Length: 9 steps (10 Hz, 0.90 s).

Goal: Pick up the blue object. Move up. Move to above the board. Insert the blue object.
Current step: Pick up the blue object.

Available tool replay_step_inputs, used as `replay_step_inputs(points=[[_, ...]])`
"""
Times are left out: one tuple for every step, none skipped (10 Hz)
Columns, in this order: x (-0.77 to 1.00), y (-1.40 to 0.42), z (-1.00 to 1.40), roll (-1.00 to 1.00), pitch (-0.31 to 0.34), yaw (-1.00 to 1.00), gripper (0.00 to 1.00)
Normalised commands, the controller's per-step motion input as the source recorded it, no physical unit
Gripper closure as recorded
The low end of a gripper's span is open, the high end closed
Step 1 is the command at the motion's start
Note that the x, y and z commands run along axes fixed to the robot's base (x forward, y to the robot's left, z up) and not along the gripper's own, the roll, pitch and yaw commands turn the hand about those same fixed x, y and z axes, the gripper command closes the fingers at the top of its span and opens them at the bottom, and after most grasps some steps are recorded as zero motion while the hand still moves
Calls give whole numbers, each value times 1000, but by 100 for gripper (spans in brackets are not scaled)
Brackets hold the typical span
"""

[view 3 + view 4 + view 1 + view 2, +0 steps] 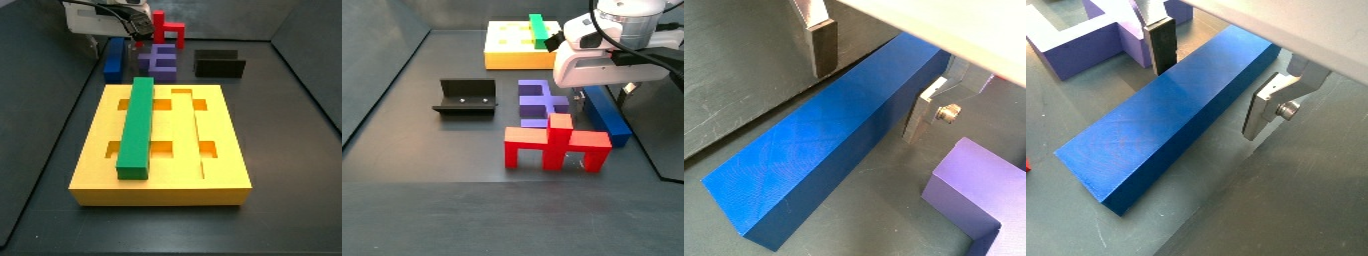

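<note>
While the blue object [1173,115] lies flat on the dark floor, it is straddled by the gripper [1211,75], whose silver fingers are seen spread in both wrist views, one plate on each long side of the bar, near its far end. Whether the pads already touch the bar's faces cannot be told; no pinch is evident.

From its look, the bar is judged stiff, matte and probably light, a solid straight piece that should not bend or crush. Its smooth flat sides are well suited to a parallel grip across the narrow width. A hold nearer the middle of its length would be judged steadier, since a grip near one end may let the free end droop or swing.

In a side view, nearest the lower edge, a red block [556,145] is seen, then a purple block [540,100] just behind it, with the blue object [607,115] at the right running from near to far. A dark fixture [465,97] stands at the left. The bar's long axis points roughly away toward the board [513,47] at the upper centre, where a green bar [540,28] is already seated. The gripper [596,90] is partly hidden under the arm's white housing.
</note>
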Motion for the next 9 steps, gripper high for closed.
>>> replay_step_inputs(points=[[0,-117,23,0,0,69,0],[0,-186,157,0,0,97,0],[0,-237,0,107,0,149,0],[0,-46,0,117,7,97,0],[0,0,26,113,17,37,0],[0,54,66,97,11,0,0],[0,91,100,77,0,0,0],[-23,109,171,6,0,20,0],[0,40,74,0,0,77,0]])
